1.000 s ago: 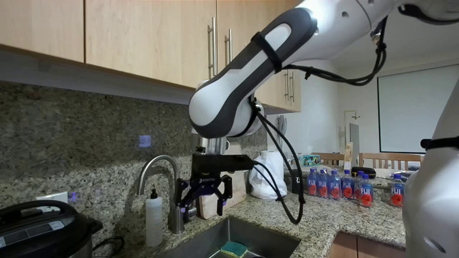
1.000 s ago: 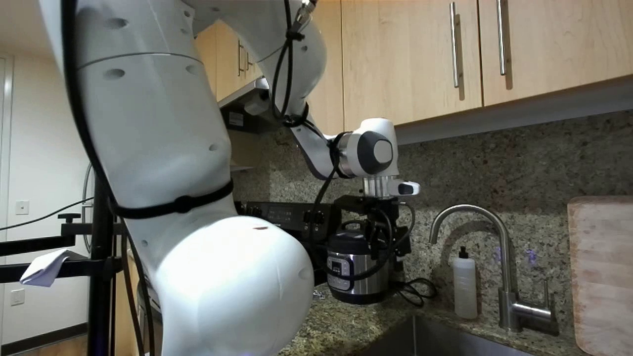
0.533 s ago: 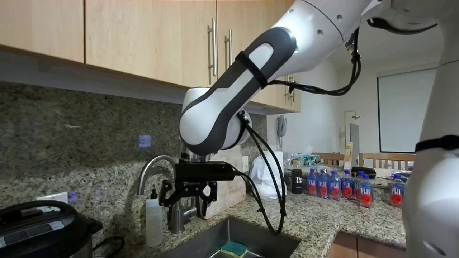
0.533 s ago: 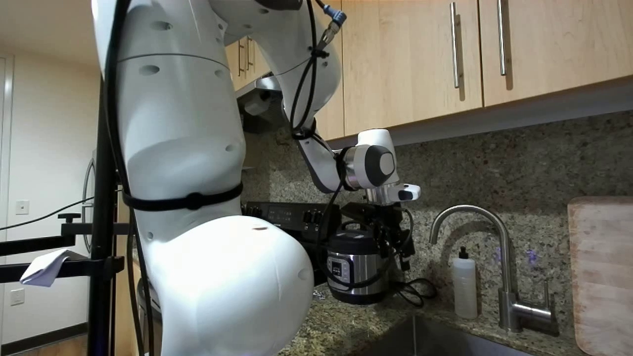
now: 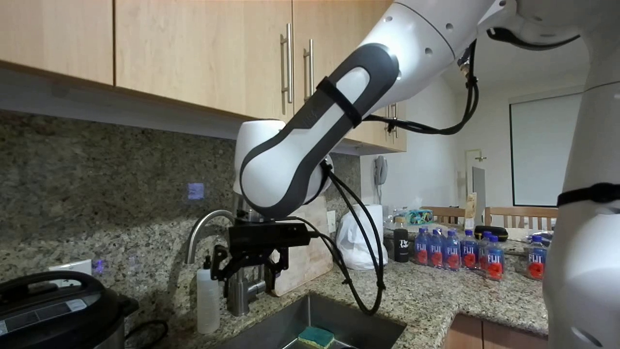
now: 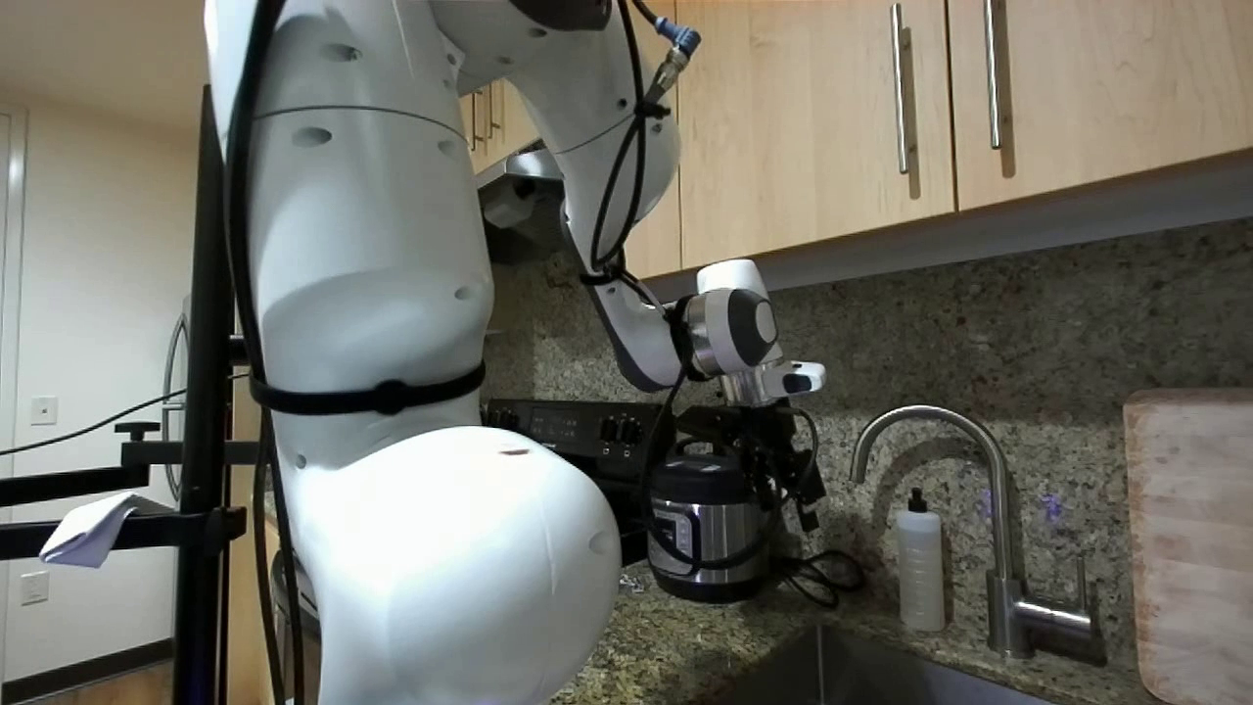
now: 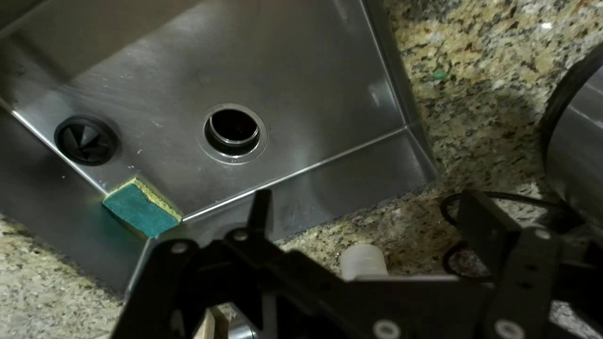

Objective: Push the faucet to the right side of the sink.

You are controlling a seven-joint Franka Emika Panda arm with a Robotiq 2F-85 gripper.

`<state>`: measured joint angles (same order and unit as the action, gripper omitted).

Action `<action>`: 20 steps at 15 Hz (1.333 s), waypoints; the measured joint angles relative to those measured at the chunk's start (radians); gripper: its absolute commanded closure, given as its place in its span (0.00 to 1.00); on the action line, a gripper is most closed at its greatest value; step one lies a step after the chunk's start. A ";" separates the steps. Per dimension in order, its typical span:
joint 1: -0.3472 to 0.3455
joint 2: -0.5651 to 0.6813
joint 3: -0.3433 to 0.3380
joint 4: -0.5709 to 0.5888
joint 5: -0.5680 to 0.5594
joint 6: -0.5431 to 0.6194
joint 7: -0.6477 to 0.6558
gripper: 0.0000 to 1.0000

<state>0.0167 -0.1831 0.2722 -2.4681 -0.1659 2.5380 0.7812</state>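
Observation:
The faucet, a tall brushed-metal gooseneck, stands behind the sink in both exterior views [image 5: 193,235] [image 6: 998,499]. Its spout arches over to the left there. The sink [image 5: 348,317] is a dark recessed basin in speckled granite; its floor and drain fill much of the wrist view [image 7: 320,108]. My gripper [image 5: 249,290] is open and empty, pointing down. In that exterior view it hides part of the faucet's upright; whether it touches cannot be told. In the wrist view the gripper [image 7: 370,205] has its fingers wide apart.
A pale soap bottle [image 5: 208,303] stands beside the faucet; it shows between my fingers in the wrist view [image 7: 362,259]. A black and steel cooker [image 6: 705,539] stands further along the counter. A cutting board [image 6: 1189,539] leans on the backsplash. A sponge [image 7: 141,209] lies in the sink.
In an exterior view my gripper has moved left and a little down, across the faucet's upright and closer to the soap bottle. The wrist has tilted slightly. The faucet looks unmoved.

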 measured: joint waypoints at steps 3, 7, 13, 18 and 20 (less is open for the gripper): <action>0.000 0.049 0.022 0.063 -0.193 0.005 0.174 0.00; 0.005 0.130 0.017 0.165 -0.389 0.002 0.355 0.00; 0.070 0.299 -0.076 0.307 -0.559 0.001 0.468 0.00; 0.117 0.342 -0.117 0.340 -0.607 0.001 0.500 0.00; 0.117 0.341 -0.119 0.340 -0.607 0.001 0.500 0.00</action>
<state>0.1341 0.1576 0.1534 -2.1277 -0.7733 2.5394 1.2815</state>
